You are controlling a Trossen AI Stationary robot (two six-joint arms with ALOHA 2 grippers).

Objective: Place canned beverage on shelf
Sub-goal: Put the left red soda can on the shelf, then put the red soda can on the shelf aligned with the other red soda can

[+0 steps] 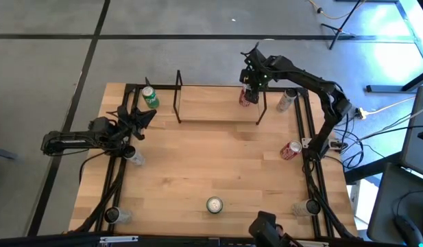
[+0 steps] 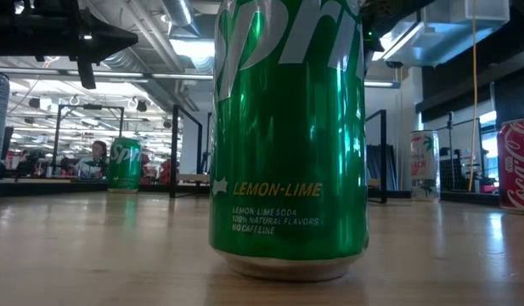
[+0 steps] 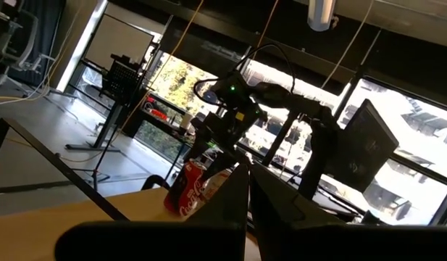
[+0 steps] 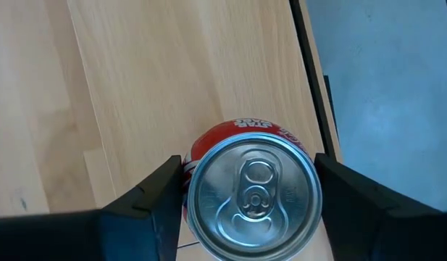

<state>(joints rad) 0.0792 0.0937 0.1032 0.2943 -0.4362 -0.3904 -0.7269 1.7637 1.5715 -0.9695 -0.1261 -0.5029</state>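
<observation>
The shelf (image 1: 218, 103) is a light board between thin black end frames at the table's far edge. A red can (image 1: 247, 97) stands upright at the shelf's right end, just inside the right frame (image 1: 263, 103). My right gripper (image 1: 251, 84) is above it, shut on it; the can also shows in the right wrist view (image 4: 253, 190) and the left wrist view (image 3: 187, 190). Whether its base rests on the board, I cannot tell. My left gripper (image 1: 147, 116) is shut and empty at the table's left side, near a green can (image 1: 149, 98). My right gripper pinches the red can between its two fingers, one on each side of the can's wall just under the top rim (image 4: 188, 190). The fingers come from above and point down. The can stays upright, its lid (image 4: 256, 185) facing up.
A green Sprite can (image 1: 214, 204) stands near the table's front middle and fills the low view (image 2: 287, 136). A pale can (image 1: 286, 100) stands right of the shelf. Another red can (image 1: 290, 150) stands near the right edge. Pale cans (image 1: 134, 156) stand along the sides.
</observation>
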